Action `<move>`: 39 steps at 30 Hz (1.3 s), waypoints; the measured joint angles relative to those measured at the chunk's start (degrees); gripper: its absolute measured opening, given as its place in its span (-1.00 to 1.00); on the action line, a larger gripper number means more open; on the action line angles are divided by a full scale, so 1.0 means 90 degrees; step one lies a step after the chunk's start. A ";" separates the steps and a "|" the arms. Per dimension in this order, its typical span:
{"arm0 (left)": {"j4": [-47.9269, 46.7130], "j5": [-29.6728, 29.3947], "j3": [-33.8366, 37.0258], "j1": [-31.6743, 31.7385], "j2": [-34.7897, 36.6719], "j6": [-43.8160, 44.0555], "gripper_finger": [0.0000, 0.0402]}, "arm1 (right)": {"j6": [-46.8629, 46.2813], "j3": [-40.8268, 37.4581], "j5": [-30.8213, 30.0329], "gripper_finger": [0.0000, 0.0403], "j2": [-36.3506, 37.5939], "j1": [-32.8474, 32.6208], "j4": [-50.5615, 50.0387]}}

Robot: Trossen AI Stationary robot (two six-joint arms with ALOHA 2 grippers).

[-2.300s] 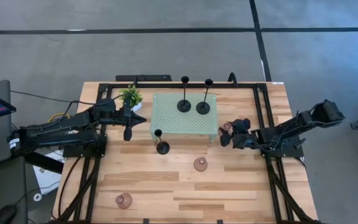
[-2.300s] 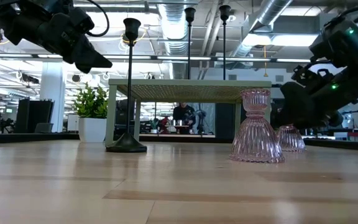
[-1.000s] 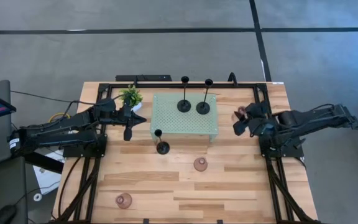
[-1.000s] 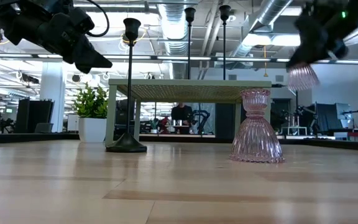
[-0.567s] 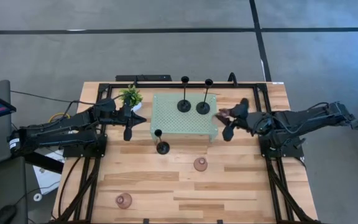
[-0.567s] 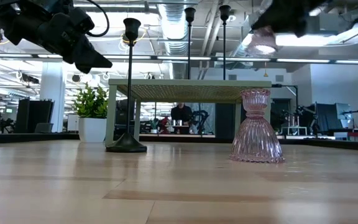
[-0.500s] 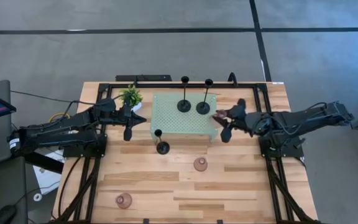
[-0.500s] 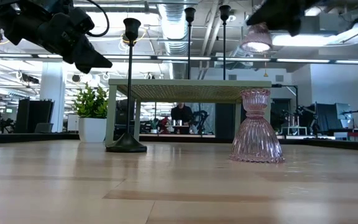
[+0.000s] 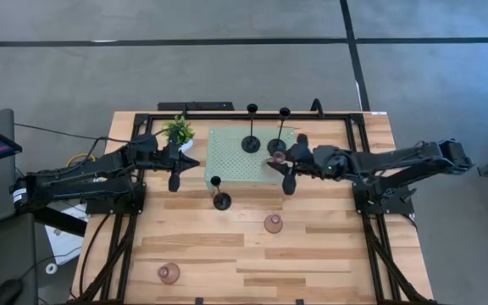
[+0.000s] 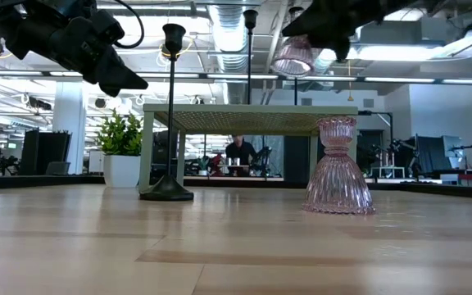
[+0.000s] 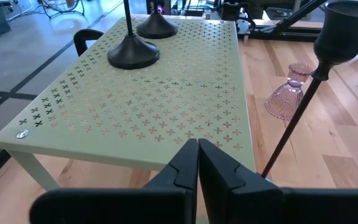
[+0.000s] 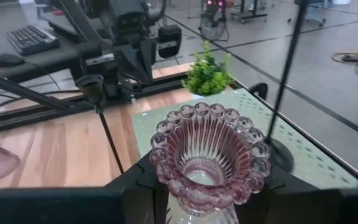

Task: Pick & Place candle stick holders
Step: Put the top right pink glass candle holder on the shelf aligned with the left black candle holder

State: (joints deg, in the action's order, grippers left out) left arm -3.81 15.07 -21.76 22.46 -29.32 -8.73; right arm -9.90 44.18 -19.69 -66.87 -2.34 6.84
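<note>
Right gripper (image 9: 283, 161) has its jaws clamped on a pink holder (image 12: 209, 155) above the stand (image 9: 231, 161), could clip a black stem (image 9: 280, 131) nearby; left gripper's (image 9: 174, 169) jaws are closed, empty.

Two dark, jointed arms (matte black throughout), each ending in a tapering two-fingered tool.

A robotics lab or open-plan workshop. Shown by exposed silver ducts (image 10: 228, 20) and strip lights running overhead behind the mint-green stand (image 10: 252, 115), with a seated person (image 10: 238, 152) and further equipment framed between the stand's legs. Grey concrete floor (image 9: 227, 68) with dark taped lines around the wooden table (image 9: 227, 254); a keyboard (image 12: 30, 38) and mouse beyond the stand, on a side desk.
</note>
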 joint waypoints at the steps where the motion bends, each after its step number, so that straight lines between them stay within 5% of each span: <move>1: 0.0000 0.0000 0.0000 0.0000 0.0000 0.0000 -0.94 | 0.0000 0.0000 0.0126 -0.43 -0.0064 0.0070 0.0056; 12: 0.0005 -0.0002 0.0000 0.0002 0.0000 0.0000 -0.94 | 0.0085 0.0266 0.1183 -0.43 -0.0939 0.0508 0.0597; 23: 0.0005 -0.0002 0.0000 0.0002 0.0002 0.0000 -0.94 | 0.0659 0.1372 0.1205 -0.43 -0.1859 0.0606 -0.0221; 39: 0.0005 -0.0002 0.0000 0.0000 0.0000 0.0000 -0.94 | 0.0659 0.1455 0.1326 -0.43 -0.2285 0.0745 -0.0184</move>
State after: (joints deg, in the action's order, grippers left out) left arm -3.77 15.05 -21.76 22.46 -29.32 -8.73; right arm -3.97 57.28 -7.75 -87.44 4.37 5.19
